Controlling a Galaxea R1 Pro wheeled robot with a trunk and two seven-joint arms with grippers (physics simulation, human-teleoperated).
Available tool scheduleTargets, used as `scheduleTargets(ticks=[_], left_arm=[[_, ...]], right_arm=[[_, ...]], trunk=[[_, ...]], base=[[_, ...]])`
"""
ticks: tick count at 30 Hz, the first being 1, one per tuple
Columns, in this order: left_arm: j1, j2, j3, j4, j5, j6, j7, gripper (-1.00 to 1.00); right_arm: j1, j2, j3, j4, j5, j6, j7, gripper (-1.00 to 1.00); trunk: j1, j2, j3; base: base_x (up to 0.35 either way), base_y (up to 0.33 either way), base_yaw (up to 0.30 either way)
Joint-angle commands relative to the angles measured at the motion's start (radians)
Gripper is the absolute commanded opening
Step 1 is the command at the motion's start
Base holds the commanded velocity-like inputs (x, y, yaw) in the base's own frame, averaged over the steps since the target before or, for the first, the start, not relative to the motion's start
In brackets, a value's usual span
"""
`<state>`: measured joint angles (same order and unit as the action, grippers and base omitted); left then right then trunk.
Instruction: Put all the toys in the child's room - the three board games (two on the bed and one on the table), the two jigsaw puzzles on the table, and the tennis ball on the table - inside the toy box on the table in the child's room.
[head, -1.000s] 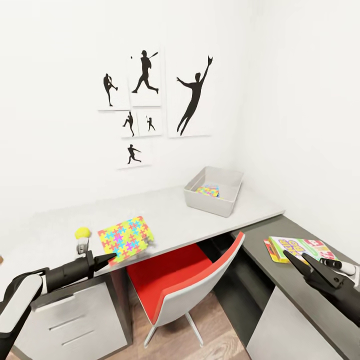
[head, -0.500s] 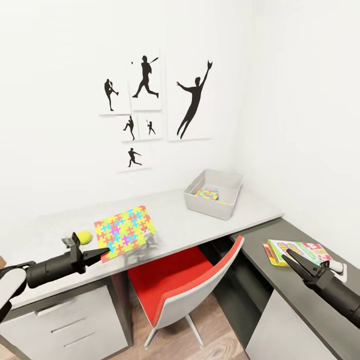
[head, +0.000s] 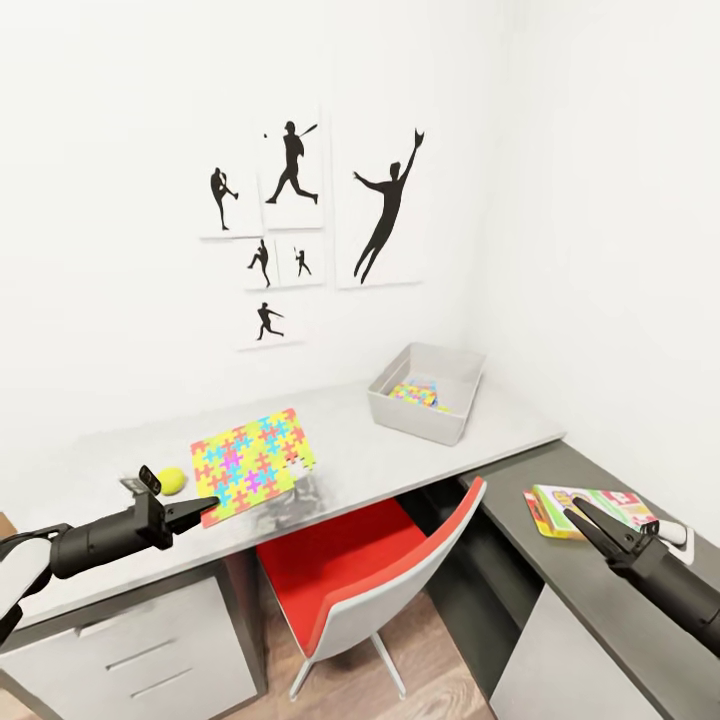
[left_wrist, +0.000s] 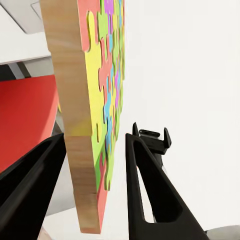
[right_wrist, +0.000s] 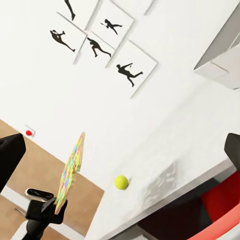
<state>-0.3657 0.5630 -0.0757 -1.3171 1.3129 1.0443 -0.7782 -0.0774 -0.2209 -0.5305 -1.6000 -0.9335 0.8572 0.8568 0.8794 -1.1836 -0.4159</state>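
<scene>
Raised off the table (head: 400, 450) since a second ago: jigsaw puzzle (head: 255, 462) | pinched at its corner by left gripper (head: 205, 507) | tennis ball (head: 172, 481) just beside | right gripper (head: 570, 513) spread over board game (head: 585, 505) | second puzzle inside toy box (head: 428, 394)

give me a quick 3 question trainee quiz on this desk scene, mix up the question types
1. True or false: the left end effector grips the jigsaw puzzle by its edge, tilted up off the table.
2. Multiple choice: what lies inside the toy box? A) the tennis ball B) a colourful puzzle sheet C) a board game
3. Fill in: the tennis ball sits on the table beside the ______ arm.

Key
1. True: the left wrist view shows the sheet's edge between the two fingers.
2. B: the ball rests on the table, and a board game lies on the lower dark wing near the right end effector.
3. left
</scene>
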Motion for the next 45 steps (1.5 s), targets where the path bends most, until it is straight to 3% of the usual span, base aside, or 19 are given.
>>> scheduleTargets(ticks=[1, 11, 19, 20, 33, 45], left_arm=[[-0.001, 0.000, -0.002, 0.001, -0.001, 0.003, -0.004, -1.00], [-0.001, 0.000, -0.004, 0.001, -0.001, 0.003, -0.004, -1.00], [-0.001, 0.000, -0.004, 0.001, -0.001, 0.003, -0.004, -1.00], [-0.001, 0.000, -0.004, 0.001, -0.002, 0.003, -0.004, -1.00], [-0.001, -0.001, -0.003, 0.003, -0.003, 0.003, -0.004, -1.00], [-0.001, -0.001, -0.003, 0.004, -0.005, 0.003, -0.004, -1.00]], right_arm=[[-0.001, 0.000, -0.001, 0.000, -0.001, 0.005, 0.001, 1.00], [-0.001, -0.001, 0.001, 0.000, 0.001, 0.004, -0.031, 1.00], [-0.023, -0.016, 0.020, 0.000, -0.004, 0.052, -0.277, 1.00], [-0.044, -0.010, 0.021, 0.000, -0.003, 0.137, -0.302, 1.00], [-0.051, -0.002, 0.017, 0.000, -0.014, 0.186, -0.299, 1.00], [-0.046, -0.001, 0.015, 0.000, -0.015, 0.175, -0.208, 1.00]], trunk=[[-0.004, 0.007, 0.002], [-0.042, 0.077, 0.033], [-0.073, 0.133, 0.059], [-0.077, 0.140, 0.062], [-0.127, 0.231, 0.102], [-0.173, 0.315, 0.129]], base=[[0.000, 0.000, 0.000], [0.000, 0.000, 0.000], [0.000, 0.000, 0.000], [0.000, 0.000, 0.000], [0.000, 0.000, 0.000], [0.000, 0.000, -0.062]])
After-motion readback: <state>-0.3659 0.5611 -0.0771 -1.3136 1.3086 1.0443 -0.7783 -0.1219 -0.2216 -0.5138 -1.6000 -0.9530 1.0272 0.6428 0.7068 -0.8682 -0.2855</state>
